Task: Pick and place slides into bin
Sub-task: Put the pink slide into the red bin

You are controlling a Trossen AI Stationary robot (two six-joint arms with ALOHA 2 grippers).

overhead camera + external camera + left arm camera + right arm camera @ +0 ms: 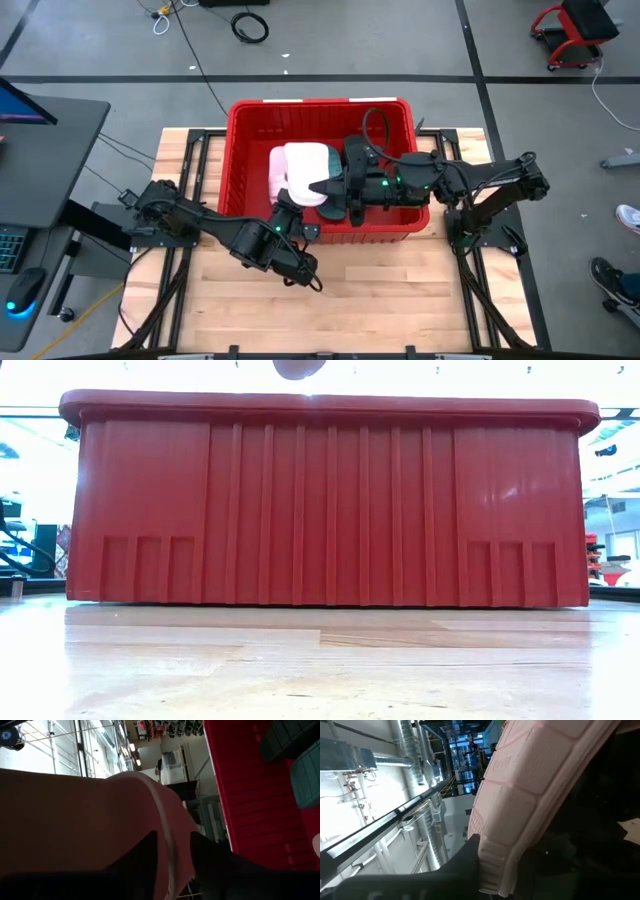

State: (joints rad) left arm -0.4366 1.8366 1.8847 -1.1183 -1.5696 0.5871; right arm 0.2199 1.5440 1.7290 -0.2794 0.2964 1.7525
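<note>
Red bin on the wooden worktop, pale pink slide held above the bin's middle, left gripper fingers grasping its edge, right gripper fingers clamped on its other side.

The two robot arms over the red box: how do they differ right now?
The left arm reaches in from the near left over the bin's front wall, while the right arm comes straight across from the right. The left gripper is at the pale pink slide's near end, the right gripper at its right side. Both have fingers on either side of that slide's edge.
</note>
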